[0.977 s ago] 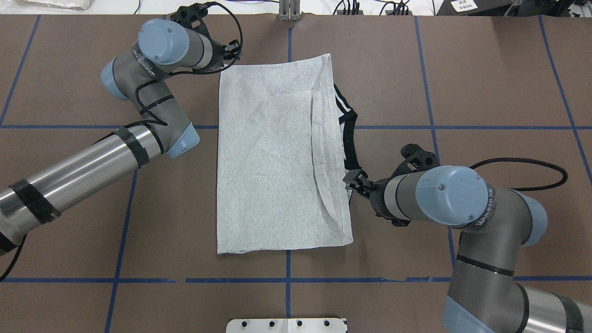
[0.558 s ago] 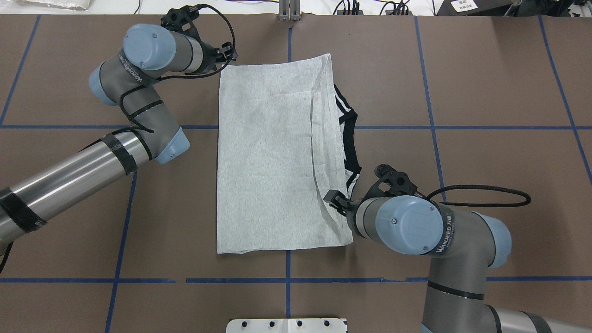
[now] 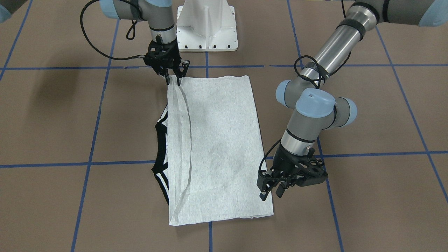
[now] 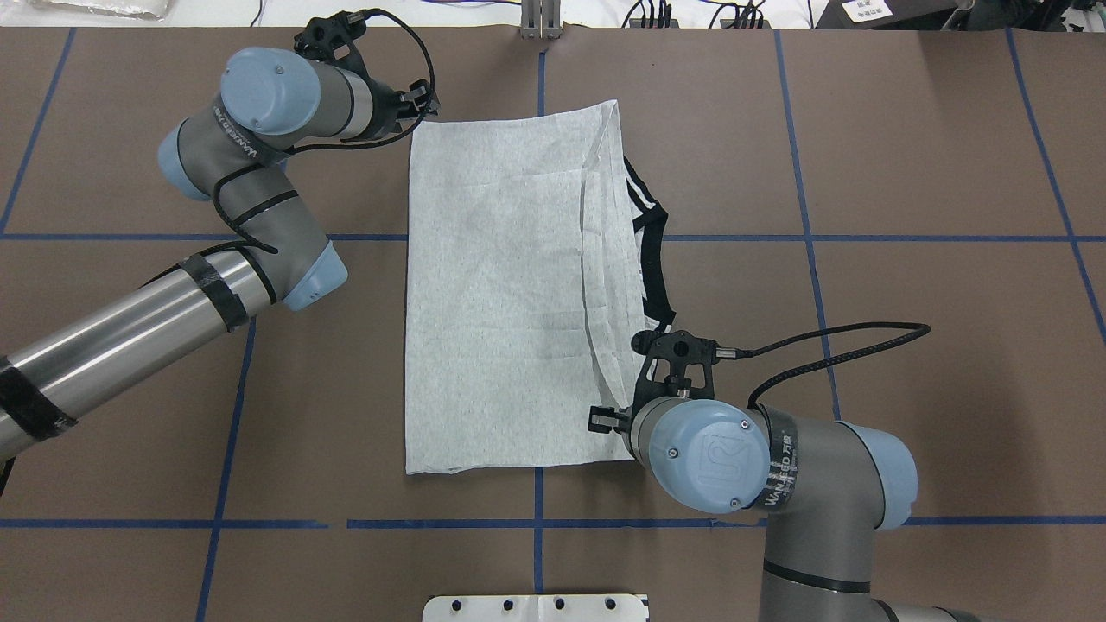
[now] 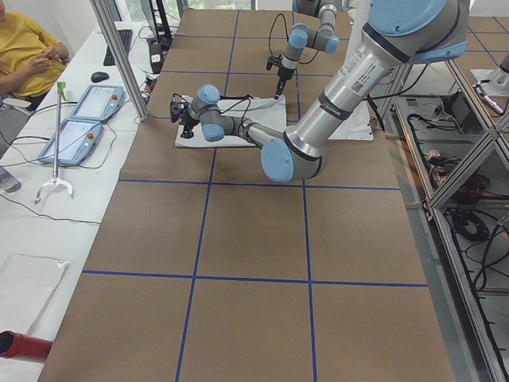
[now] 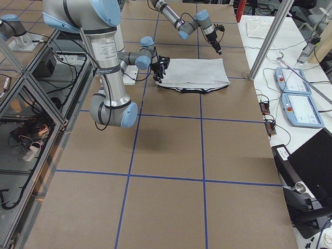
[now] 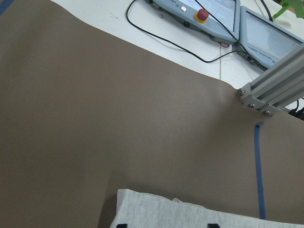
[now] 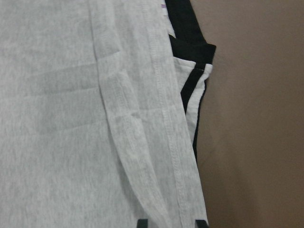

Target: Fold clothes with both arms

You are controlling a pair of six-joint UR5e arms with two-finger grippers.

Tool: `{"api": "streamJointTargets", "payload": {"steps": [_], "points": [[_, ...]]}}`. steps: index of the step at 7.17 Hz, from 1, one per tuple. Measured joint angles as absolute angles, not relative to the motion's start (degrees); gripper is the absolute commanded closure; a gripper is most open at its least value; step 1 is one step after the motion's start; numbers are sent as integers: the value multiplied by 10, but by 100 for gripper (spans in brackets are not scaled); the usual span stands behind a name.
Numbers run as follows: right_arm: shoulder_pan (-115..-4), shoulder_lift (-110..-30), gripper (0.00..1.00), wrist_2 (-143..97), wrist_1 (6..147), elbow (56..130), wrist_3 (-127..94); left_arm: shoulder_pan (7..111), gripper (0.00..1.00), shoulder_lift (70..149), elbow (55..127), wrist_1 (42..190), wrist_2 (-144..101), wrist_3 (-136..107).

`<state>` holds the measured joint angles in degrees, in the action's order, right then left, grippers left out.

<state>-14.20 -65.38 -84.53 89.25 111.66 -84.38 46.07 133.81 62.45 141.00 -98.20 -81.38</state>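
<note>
The grey T-shirt (image 4: 501, 302) lies flat in a folded rectangle, plain side up, also seen from the front (image 3: 217, 147). Its black collar (image 4: 657, 259) and striped trim poke out along the right edge. My left gripper (image 4: 421, 98) stands open at the shirt's far left corner (image 7: 190, 216), fingertips just over the hem (image 3: 271, 191). My right gripper (image 3: 173, 79) is open over the near right corner, its fingertips straddling the folded hem (image 8: 156, 142). In the overhead view the right wrist hides most of that gripper (image 4: 615, 423).
The white pedestal (image 3: 206, 24) stands at the robot's side of the table. Teach pendants (image 7: 209, 14) and an aluminium post (image 7: 270, 90) sit beyond the far edge. A seated person (image 5: 24, 48) is off the far side. Blue tape lines cross the brown table (image 4: 907, 173).
My right arm has swung toward the near edge along the shirt's right side, turning its wrist over the near right corner. My left arm has shifted slightly left at the far corner.
</note>
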Motion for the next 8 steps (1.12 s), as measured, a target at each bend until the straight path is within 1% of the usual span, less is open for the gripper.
{"api": "streamJointTargets", "payload": {"steps": [3,4,5,8], "points": [[-142,-648,75,-836,900,1111,-741,461,35,1325,639,1411,-993,-815],[-142,-648,84,-835,901,1108,-733,461,35,1324,639,1411,-994,-815],[-141,-648,100,-836,901,1106,-726,461,35,1324,640,1411,-994,-815],[-145,-652,100,-840,901,1108,-711,461,35,1324,641,1411,-997,-816]]}}
